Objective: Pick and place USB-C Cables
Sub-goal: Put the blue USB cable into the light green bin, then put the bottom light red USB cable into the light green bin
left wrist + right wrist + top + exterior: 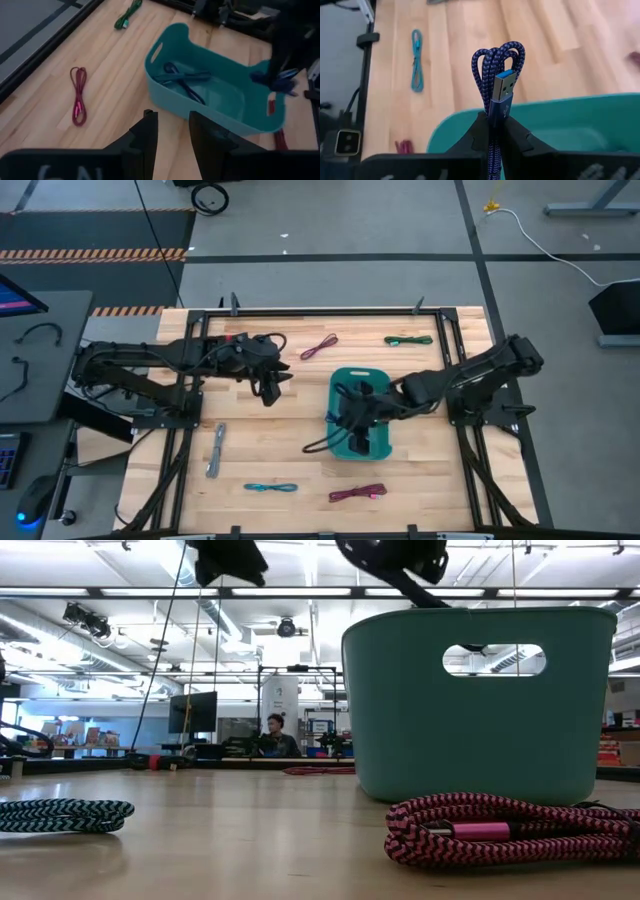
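Note:
A teal basket [378, 380] stands mid-table and holds dark blue cables [182, 80]. My right gripper [492, 132] hovers over the basket's rim [560, 107], shut on a blue braided cable bundle [497, 57]. My left gripper [172, 132] is open and empty, above the bare table left of the basket [215, 107]. Loose cables lie flat on the table: red-magenta [320, 347], green [408, 339], grey [216, 450], teal [270, 488] and magenta [357, 494]. My right gripper pinches the blue cable bundle between its two fingers, just behind the silver-and-blue plug [502, 86]. The plug and the folded loops [497, 52] stick out past the fingertips. The bundle is lifted clear, above the basket.
The wooden table has a black frame [455, 340] along its edges. The magenta cable [500, 830] and the teal cable [60, 815] lie near the near edge. Open wood lies between the basket and my left gripper [275, 380]. A person [275, 735] sits far behind the table.

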Tool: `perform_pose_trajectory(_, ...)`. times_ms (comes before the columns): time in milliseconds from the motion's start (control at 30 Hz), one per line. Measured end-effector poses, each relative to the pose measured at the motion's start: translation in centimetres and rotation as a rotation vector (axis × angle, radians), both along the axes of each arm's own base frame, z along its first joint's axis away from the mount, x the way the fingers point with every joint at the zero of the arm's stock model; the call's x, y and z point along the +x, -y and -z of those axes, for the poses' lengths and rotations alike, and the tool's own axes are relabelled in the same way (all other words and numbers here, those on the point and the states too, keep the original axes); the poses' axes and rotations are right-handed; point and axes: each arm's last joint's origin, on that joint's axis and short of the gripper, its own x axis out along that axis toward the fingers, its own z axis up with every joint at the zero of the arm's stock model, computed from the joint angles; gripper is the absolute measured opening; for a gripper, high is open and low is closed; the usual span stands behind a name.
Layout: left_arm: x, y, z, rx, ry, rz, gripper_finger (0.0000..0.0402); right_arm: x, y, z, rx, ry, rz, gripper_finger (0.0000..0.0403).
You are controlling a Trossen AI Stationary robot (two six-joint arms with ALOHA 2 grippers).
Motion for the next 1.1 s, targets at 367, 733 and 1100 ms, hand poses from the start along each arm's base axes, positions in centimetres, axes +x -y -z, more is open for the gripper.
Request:
perform_pose_trajectory(367,-2.4,0.1,-1.3,-0.002,0.012,0.007,0.0117,1.1,-0.4,4.5,-0.087,-0.22,-0.018,0.0069)
perform_pose_trajectory(733,-4.4,0.1,-2.3,0.0,0.04,0.007,0.0117,1.2,-0.7,6.8,-0.034,-0.364,-0.037,0.0128)
perform_pose_trajectory(1100,-4.7,0.7,-2.3,0.004,0.033,0.049,0.0117,-2.0,-1.6,-0.2,0.163,-0.16,0.285,0.0164)
